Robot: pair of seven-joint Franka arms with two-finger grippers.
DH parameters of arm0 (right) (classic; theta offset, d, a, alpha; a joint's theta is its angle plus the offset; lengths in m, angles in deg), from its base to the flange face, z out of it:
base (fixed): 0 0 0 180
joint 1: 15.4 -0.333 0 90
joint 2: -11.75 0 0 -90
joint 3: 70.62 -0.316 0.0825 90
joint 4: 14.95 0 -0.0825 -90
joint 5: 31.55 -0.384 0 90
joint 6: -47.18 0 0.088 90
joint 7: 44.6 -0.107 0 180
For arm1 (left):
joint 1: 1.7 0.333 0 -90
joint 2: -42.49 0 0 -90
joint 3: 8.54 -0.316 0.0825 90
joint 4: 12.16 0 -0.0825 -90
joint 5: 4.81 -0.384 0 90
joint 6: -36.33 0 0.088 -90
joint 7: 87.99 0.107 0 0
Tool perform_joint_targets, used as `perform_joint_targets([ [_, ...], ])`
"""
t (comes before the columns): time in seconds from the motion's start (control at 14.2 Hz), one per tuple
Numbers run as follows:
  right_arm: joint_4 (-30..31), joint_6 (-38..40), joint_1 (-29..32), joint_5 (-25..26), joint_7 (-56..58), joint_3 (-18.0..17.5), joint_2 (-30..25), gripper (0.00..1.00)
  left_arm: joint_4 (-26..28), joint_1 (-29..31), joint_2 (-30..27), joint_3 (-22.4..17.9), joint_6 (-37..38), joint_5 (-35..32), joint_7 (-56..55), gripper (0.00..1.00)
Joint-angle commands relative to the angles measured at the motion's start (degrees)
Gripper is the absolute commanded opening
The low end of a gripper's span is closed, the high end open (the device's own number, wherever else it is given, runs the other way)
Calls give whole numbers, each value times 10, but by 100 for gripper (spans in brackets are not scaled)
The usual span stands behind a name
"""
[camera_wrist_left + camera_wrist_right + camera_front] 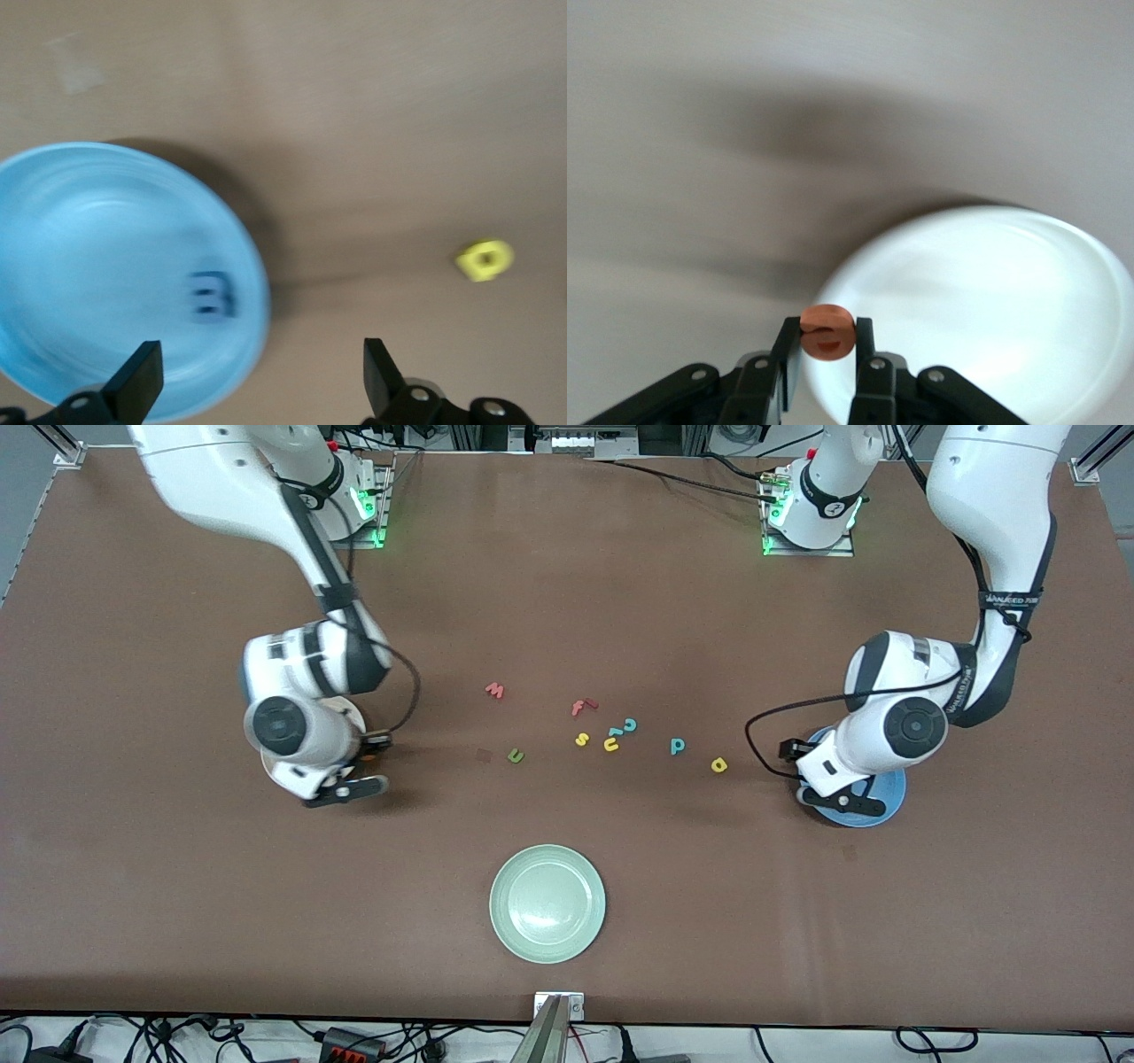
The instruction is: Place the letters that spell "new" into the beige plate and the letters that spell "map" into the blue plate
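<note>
In the right wrist view my right gripper (pixel 827 341) is shut on the orange e (pixel 827 331), held over the rim of the beige plate (pixel 992 301). From the front, that plate (pixel 353 708) is mostly hidden under the right arm. My left gripper (pixel 261 363) stands open and empty over the edge of the blue plate (pixel 89 248) (pixel 889 793), where the blue m (pixel 210 295) lies. On the table between the arms lie the pinkish-red w (pixel 494 690), green n (pixel 516 755), teal p (pixel 678 746) and yellow a (pixel 718 764) (pixel 485 260).
A red f (pixel 582 707), teal c (pixel 629 724), yellow s (pixel 582 739) and yellow u (pixel 611 744) lie bunched among the task letters. A pale green plate (pixel 547 903) sits nearer the front camera at mid-table. A cable loops beside each wrist.
</note>
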Motion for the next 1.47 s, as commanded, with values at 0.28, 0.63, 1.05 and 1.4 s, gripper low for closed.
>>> perform_joint_targets([
  [0.28, 35, 43, 51, 1, 19, -10, -2, 13, 2, -10, 56, 49, -90, -6, -285, 99],
  [0.63, 30, 19, 55, -1, 10, -10, 21, 83, 2, -11, 80, 72, -118, -6, -343, 68],
  [1.05, -57, 19, -24, -5, 18, -32, 10, 100, 6, -18, 101, 81, -152, -6, -360, 61],
  [1.4, -129, -38, -129, -4, 16, -51, 70, 100, 7, -15, 104, 80, -151, -11, -354, 17],
])
